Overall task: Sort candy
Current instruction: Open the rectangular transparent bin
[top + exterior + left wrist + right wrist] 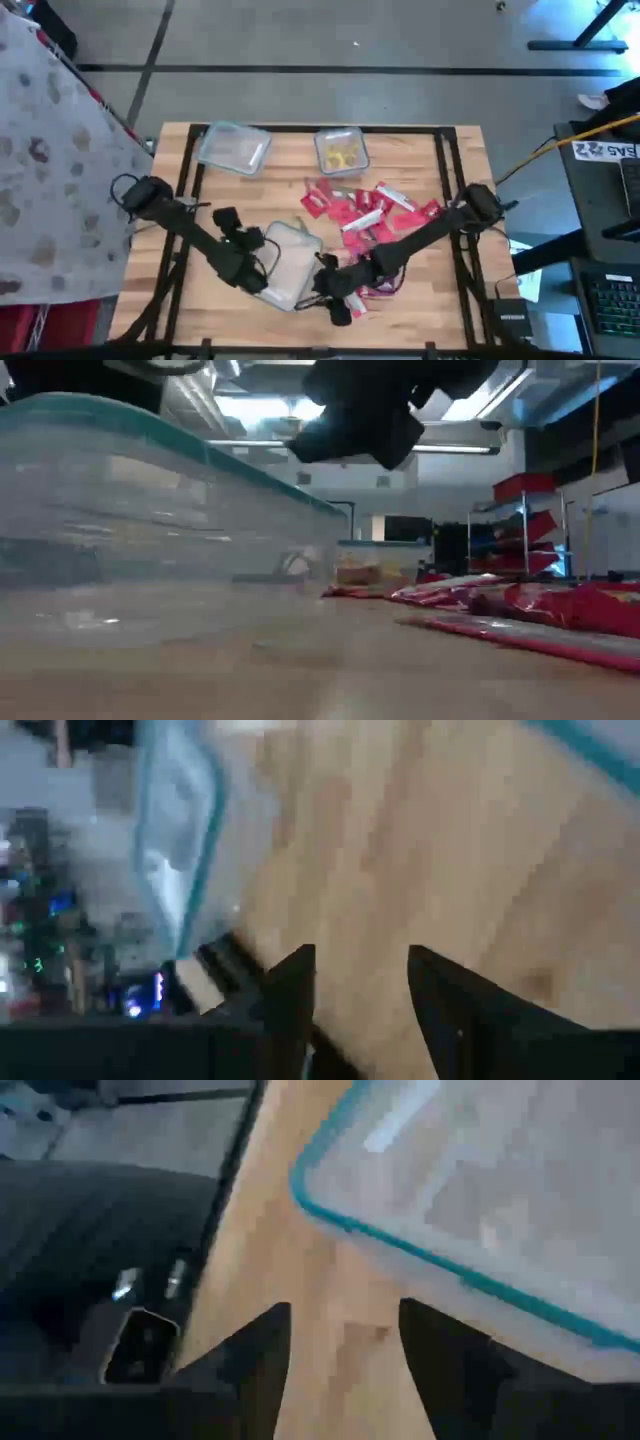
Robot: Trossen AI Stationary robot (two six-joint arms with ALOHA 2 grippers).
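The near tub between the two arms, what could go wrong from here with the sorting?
1. Both pincers, left and right, sit open and empty at the near tub, close together, so the arms could bump each other.
2. A nudge could slide the light tub toward the near table edge.
3. The red candy packets overlap in a pile, so a grab might lift several or scatter them.

Red and pink candy (pixel 372 212) packets lie flat, scattered and overlapping across the desk's middle toward its right edge, a few magenta ones nearer the front.
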